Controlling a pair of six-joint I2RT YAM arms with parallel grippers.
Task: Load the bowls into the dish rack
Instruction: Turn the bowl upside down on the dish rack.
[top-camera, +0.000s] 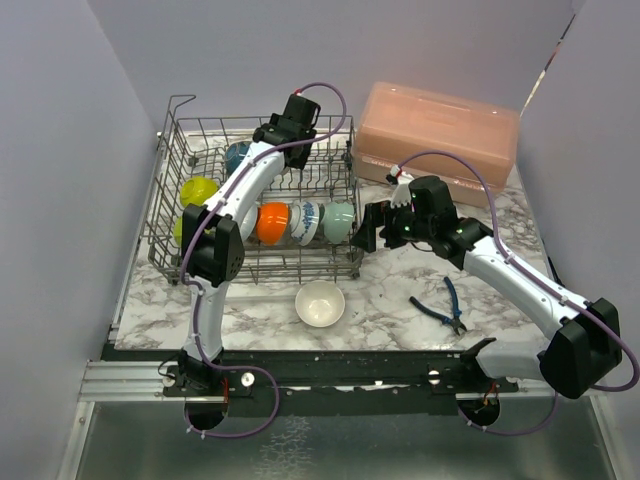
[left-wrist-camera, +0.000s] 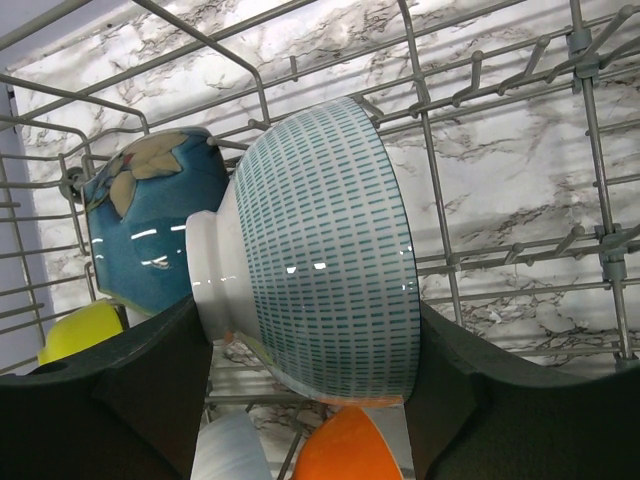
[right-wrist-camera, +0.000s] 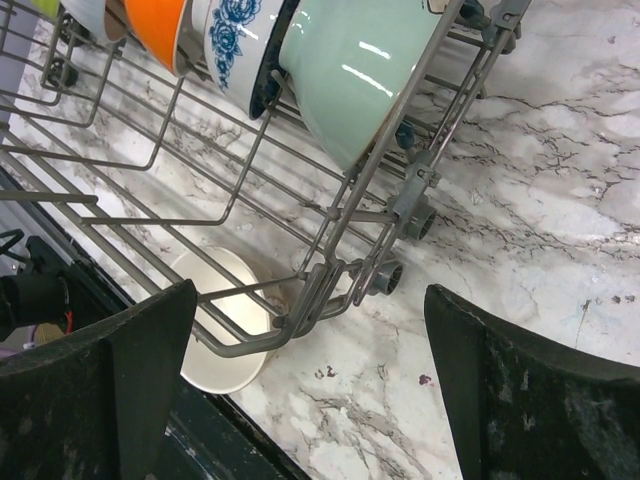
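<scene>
The grey wire dish rack (top-camera: 258, 272) holds several bowls on edge: lime-yellow (top-camera: 198, 190), dark blue (top-camera: 237, 155), orange (top-camera: 272, 222), blue-patterned white (top-camera: 305, 222) and pale teal (top-camera: 338, 220). My left gripper (top-camera: 275, 135) reaches into the back of the rack, shut on a white bowl with teal dashes (left-wrist-camera: 320, 260), tilted beside the dark blue bowl (left-wrist-camera: 150, 220). A cream bowl (top-camera: 320, 303) sits upright on the table in front of the rack. My right gripper (top-camera: 368, 228) hangs open and empty by the rack's right front corner (right-wrist-camera: 335, 275), the cream bowl (right-wrist-camera: 225, 335) showing through the wires.
A pink lidded box (top-camera: 440, 135) stands at the back right. Blue-handled pliers (top-camera: 440, 305) lie on the marble table to the right of the cream bowl. Purple walls close in on both sides and the back.
</scene>
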